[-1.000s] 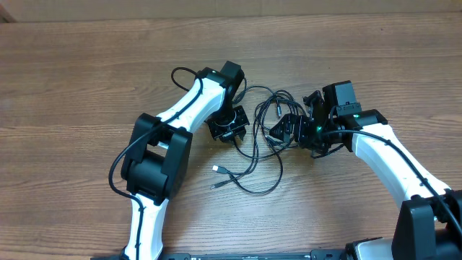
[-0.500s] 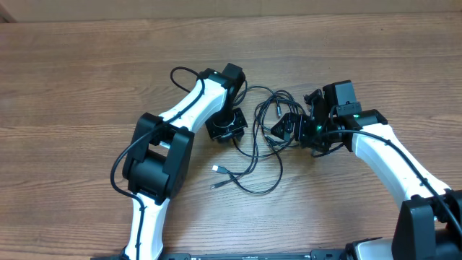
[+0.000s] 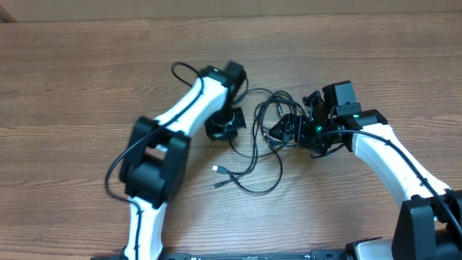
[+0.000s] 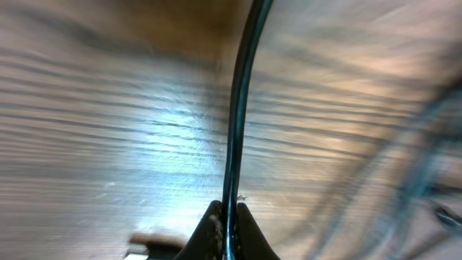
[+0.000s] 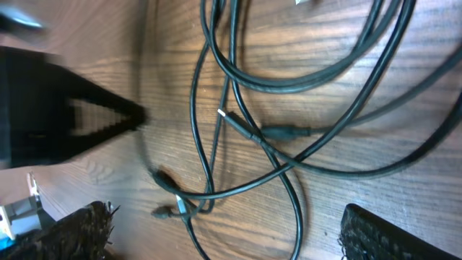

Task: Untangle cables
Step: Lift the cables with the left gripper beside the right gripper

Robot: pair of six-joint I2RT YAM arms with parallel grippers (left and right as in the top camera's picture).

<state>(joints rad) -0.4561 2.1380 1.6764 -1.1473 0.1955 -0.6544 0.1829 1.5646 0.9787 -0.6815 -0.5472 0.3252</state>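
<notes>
Here the cables (image 5: pixel 285 132) lie in a loose tangle on the middle of the wooden table (image 3: pixel 79 65), between both arms. The left gripper (image 4: pixel 225 225) is clamped on one strand. The right gripper (image 3: pixel 287 130) has its fingers apart over the tangle. The wood stretches wide on the left and up to the far edge.

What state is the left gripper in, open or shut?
Shut. The left gripper clamps a cable: its fingertips meet around the black strand.

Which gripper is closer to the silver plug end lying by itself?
Left. The left gripper is just beyond the silver plug end, clamped on a cable; the right gripper is farther off at the tangle.
</notes>
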